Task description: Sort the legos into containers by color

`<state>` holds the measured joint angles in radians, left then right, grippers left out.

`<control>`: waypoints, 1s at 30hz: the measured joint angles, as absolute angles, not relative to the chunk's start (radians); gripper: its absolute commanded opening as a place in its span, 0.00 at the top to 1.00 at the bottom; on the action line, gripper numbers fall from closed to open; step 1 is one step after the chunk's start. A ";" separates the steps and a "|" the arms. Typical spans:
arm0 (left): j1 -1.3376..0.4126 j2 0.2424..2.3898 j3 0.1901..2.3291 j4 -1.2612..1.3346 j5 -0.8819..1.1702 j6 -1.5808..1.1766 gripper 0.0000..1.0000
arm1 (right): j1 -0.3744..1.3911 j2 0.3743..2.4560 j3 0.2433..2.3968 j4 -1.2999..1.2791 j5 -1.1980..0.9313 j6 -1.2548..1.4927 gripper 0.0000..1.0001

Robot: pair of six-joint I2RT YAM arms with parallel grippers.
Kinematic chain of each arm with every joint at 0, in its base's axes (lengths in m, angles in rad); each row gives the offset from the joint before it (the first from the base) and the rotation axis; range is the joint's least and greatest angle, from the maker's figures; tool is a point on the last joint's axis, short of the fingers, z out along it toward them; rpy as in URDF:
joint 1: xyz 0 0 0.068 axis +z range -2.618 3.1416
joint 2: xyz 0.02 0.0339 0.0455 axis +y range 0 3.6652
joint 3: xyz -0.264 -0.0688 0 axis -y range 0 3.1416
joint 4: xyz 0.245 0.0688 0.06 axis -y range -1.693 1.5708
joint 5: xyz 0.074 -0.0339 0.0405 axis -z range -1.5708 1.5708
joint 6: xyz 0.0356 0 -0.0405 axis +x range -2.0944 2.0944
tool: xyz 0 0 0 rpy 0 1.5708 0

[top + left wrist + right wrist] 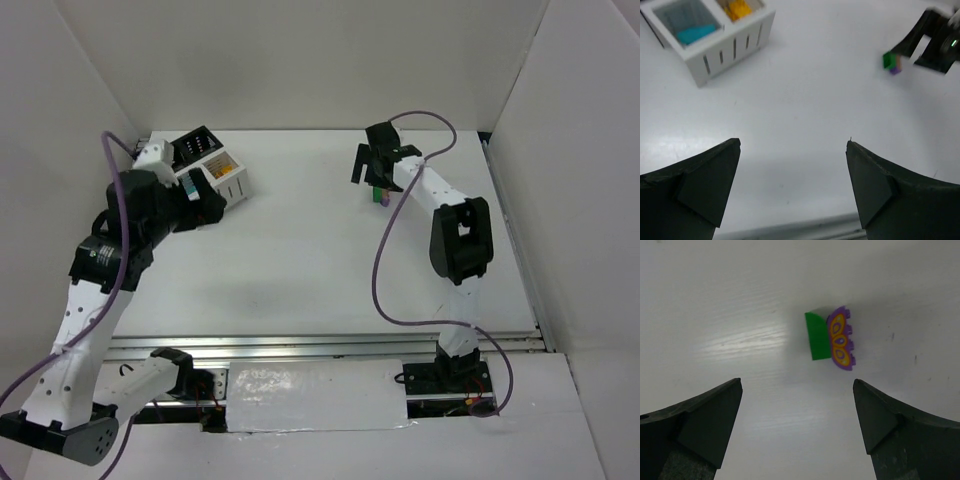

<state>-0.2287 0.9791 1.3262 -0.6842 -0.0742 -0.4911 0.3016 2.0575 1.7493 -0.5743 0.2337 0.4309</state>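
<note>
A green lego (pixel 818 336) and a purple lego (pixel 841 339) with orange markings lie touching each other on the white table; both show in the top view (pixel 379 196) and the left wrist view (pixel 889 61). My right gripper (pixel 374 165) is open and empty, hovering just beyond them; in its wrist view (pixel 797 390) the jaws stand wide apart. My left gripper (pixel 200 200) is open and empty next to the containers; its wrist view (pixel 792 145) shows only bare table between the jaws. The white container (pixel 732 47) holds a teal lego (pixel 695 34) and an orange-yellow lego (pixel 737 9). The black container (pixel 197 144) adjoins it.
White walls (pixel 300 60) enclose the table on three sides. A metal rail (pixel 330 345) runs along the near edge. The right arm's purple cable (pixel 385 250) loops over the table.
</note>
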 measured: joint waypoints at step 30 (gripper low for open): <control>-0.239 0.847 0.922 -0.664 0.036 -0.417 0.00 | 0.196 2.458 2.177 -0.890 0.048 0.223 1.00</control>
